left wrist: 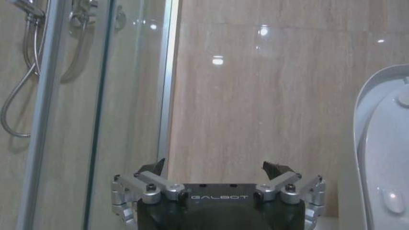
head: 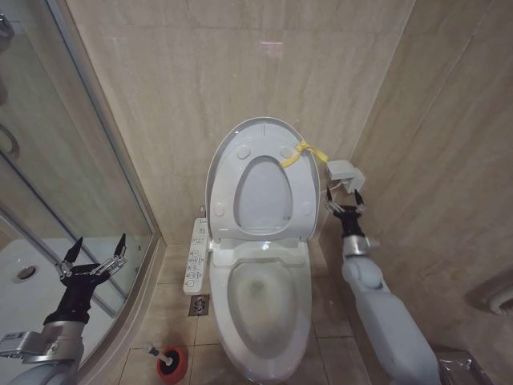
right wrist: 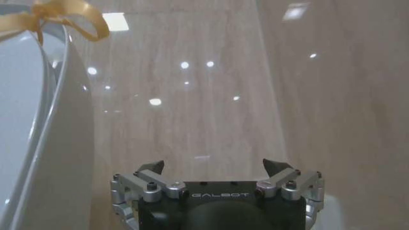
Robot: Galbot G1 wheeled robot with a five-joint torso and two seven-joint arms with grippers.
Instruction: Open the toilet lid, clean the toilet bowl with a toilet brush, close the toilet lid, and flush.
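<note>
The lid (head: 260, 176) stands raised against the back wall with the seat (head: 263, 192) up against it, a yellow ribbon (head: 303, 152) at its upper right edge, and the bowl (head: 263, 301) lies open below. The brush (head: 152, 350) sits in its red holder (head: 171, 363) on the floor, left of the bowl. The left end effector (head: 94, 255) hangs open by the shower glass (head: 48, 160), holding nothing; the right end effector (head: 343, 198) is open too, just right of the lid and apart from it.

The toilet bowl (head: 264, 309) runs past the frame's bottom edge; the toilet brush (head: 157, 353) handle looks too small to trace.
</note>
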